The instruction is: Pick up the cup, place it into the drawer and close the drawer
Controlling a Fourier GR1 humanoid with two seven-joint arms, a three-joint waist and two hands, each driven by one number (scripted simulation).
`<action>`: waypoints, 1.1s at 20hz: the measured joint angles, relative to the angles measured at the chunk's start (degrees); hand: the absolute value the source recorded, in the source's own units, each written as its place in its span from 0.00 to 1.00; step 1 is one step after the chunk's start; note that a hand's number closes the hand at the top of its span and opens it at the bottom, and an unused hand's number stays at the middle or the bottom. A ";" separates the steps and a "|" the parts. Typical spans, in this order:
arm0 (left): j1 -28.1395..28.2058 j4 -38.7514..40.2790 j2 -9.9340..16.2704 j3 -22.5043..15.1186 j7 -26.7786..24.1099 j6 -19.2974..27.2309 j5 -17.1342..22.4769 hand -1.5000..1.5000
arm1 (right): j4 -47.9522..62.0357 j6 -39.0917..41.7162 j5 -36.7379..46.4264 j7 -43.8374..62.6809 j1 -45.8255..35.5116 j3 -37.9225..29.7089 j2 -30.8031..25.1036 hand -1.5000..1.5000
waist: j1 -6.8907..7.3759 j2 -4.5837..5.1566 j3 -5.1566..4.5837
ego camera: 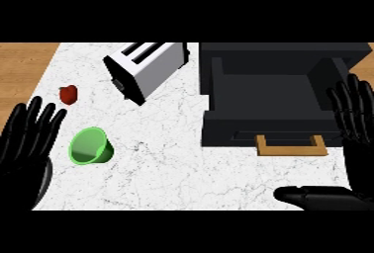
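Observation:
A green cup (90,146) lies tipped on the white marble counter (168,168) at the left, its mouth facing toward me. Just left of it my left hand (27,136) is open with straight fingers pointing up, apart from the cup. The black drawer unit (274,94) sits at the right with its drawer pulled open; a tan handle (291,147) marks the drawer's front. My right hand (352,111) is open at the right edge, fingers up beside the drawer, thumb (310,196) stretched across the lower right.
A silver and black toaster (142,66) stands at the back, between the cup and the drawer unit. A small red object (68,94) lies left of the toaster. Wooden surface (25,64) shows beyond the counter's left edge.

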 measured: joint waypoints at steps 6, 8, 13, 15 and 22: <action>1.32 4.70 0.57 3.36 0.78 -4.14 6.70 0.00 | 1.31 1.75 -0.05 -0.02 -0.05 -0.29 -0.42 0.00 | -0.03 -0.08 0.02; 0.76 6.55 0.68 4.27 0.82 -4.70 7.19 0.00 | 2.67 2.53 -0.22 -0.90 -0.32 -1.07 -0.71 0.00 | -0.04 -0.10 0.03; 1.13 13.94 2.01 8.39 -2.75 -7.40 6.74 0.00 | 4.13 3.16 -0.18 -1.98 -0.92 -1.35 -0.27 0.00 | -0.05 -0.09 0.03; 1.56 16.65 2.02 9.22 -4.95 -7.69 4.66 0.00 | 4.06 3.20 0.01 -1.38 -1.69 -1.34 -0.25 0.00 | -0.05 -0.07 0.04; -3.06 32.20 3.40 12.57 -12.91 -7.62 -1.18 0.00 | 5.84 4.29 -0.32 -2.91 -1.77 -2.71 -0.51 0.00 | -0.25 -0.04 0.02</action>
